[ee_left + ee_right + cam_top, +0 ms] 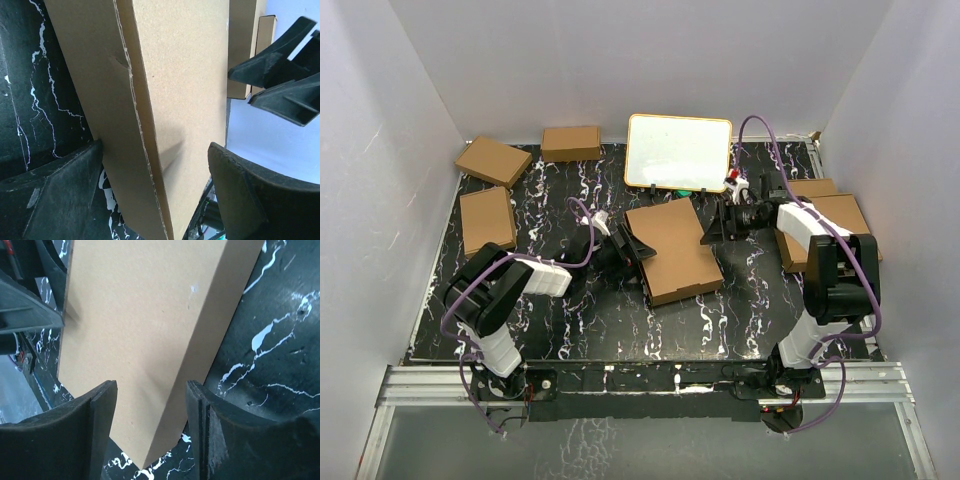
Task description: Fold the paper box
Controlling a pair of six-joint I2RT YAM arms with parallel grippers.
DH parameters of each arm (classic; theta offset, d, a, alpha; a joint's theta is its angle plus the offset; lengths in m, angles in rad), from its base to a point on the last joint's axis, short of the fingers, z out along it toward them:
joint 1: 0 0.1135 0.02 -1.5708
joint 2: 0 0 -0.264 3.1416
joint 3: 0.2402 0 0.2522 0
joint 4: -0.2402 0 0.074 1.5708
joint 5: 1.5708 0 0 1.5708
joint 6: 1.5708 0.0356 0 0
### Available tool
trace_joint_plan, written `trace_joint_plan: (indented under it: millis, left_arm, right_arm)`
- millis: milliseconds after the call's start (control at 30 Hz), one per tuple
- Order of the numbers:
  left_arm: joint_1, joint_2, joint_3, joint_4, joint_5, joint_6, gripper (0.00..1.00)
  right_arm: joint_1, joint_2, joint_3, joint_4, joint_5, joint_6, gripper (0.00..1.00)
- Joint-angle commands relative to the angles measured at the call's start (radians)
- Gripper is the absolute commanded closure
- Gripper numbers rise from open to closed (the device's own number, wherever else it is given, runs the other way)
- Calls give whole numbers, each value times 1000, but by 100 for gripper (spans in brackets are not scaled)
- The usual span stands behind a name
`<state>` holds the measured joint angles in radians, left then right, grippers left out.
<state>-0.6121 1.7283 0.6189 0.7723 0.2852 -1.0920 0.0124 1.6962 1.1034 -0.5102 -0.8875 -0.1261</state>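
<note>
Paper box (675,250), apparently fully folded, lies on the bench (580,320). The left pincer (634,249) at its 9 o'clock and the right pincer (712,230) at its 3 o'clock both gape astride its edges. Likely next: press the sides shut evenly.

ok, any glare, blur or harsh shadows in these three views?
Top external: sharp, even light; white-faced board nearly blown out. Left wrist: paper box crisp, soft shadow on it, fingers slightly soft. Right wrist: box crisp, no glare.
</note>
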Motion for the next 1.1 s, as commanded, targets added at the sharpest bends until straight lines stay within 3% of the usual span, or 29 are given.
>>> trace_joint_plan:
  millis: [0,233,333,533,1067]
  left_arm:
    - [-5,-58,4,1,10,18,17]
    - [-5,-89,1,-28,6,25,14]
    - [-5,-128,-14,-48,-7,35,12]
    - [-5,-185,-49,-51,-9,37,4]
    - [-5,-174,-122,118,0,-37,3]
  right_arm:
    - [-9,6,-33,61,-10,7,36]
    - [-59,111,-56,93,-105,64,37]
    - [-91,127,-69,119,-131,92,51]
    - [-126,141,-113,151,-151,101,66]
    - [-175,169,-133,167,-147,106,71]
